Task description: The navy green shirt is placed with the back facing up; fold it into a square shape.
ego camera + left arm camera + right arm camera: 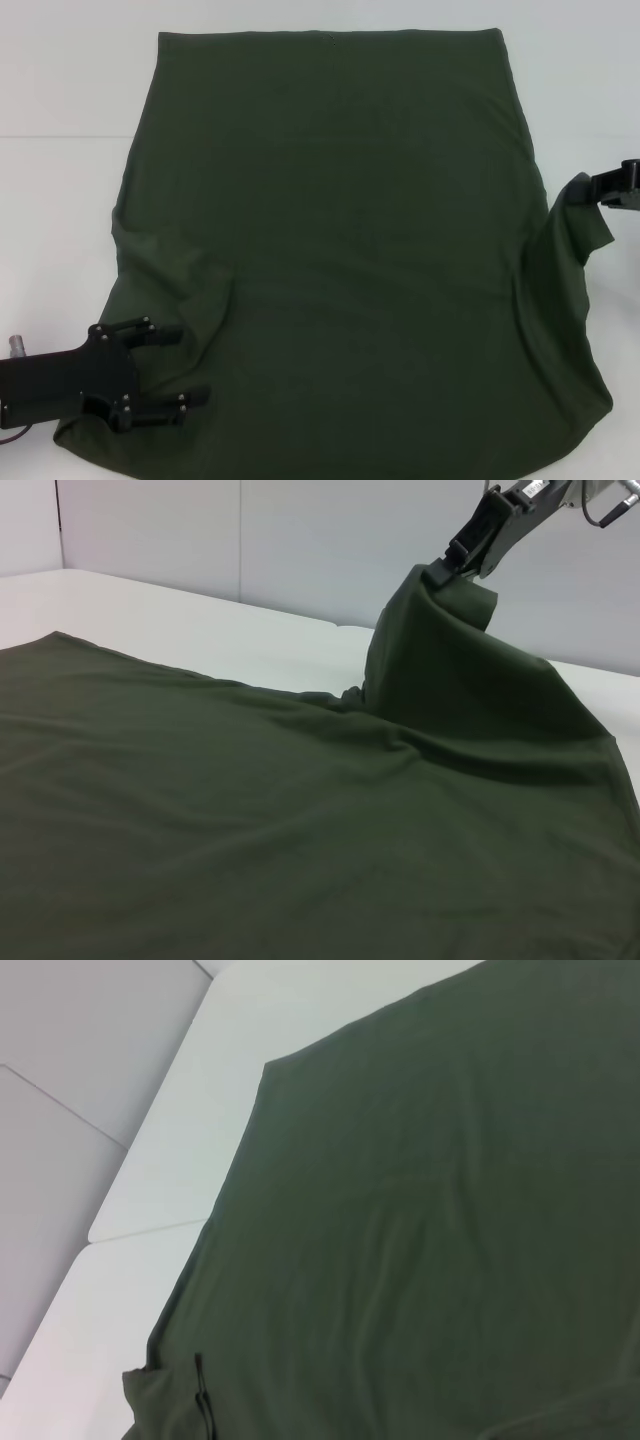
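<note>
In the head view, the navy green shirt (340, 250) is spread over the white desk (60, 200); the left gripper (170, 377) is seen with fingers parted at its near left sleeve. In the left wrist view, the right gripper (452, 565) is clamped on a lifted shirt edge. In the right wrist view, only shirt and desk are shown.

Navy green shirt (340, 250) spread flat on table — right sleeve edge lifted, apparently pinched
</note>
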Robot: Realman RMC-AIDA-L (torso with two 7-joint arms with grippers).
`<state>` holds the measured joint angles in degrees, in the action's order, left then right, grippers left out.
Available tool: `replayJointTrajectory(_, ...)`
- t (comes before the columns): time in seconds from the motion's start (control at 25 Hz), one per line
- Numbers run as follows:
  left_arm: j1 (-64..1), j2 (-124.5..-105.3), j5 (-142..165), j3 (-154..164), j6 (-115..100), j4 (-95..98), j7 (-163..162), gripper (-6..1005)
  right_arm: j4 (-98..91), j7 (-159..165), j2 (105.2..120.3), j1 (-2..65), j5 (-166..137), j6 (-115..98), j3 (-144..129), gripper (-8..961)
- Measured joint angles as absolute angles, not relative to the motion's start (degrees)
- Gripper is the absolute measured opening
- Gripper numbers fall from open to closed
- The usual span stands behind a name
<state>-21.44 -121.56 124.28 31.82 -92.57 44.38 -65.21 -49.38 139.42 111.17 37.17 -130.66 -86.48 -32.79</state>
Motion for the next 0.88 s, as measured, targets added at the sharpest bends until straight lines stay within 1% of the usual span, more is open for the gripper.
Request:
replayJointTrajectory(0.4,-21.6,-121.55,124.5,31.9,-91.9,44.3,-65.2,830,-44.7,139.3,112.03,38.2,-130.9,-82.2,-40.8,99)
replayJointTrajectory(0.72,-21.5,-121.75,124.6,32.1,-91.7,44.1,-65.2,831,-41.8,140.0,113.84,40.6,-131.0,-77.4,-47.1,107)
replayJointTrajectory(0.88,-21.3,-121.81,124.6,32.2,-91.7,44.1,-65.2,830,-41.4,141.0,114.09,40.9,-131.1,-75.8,-48.8,111)
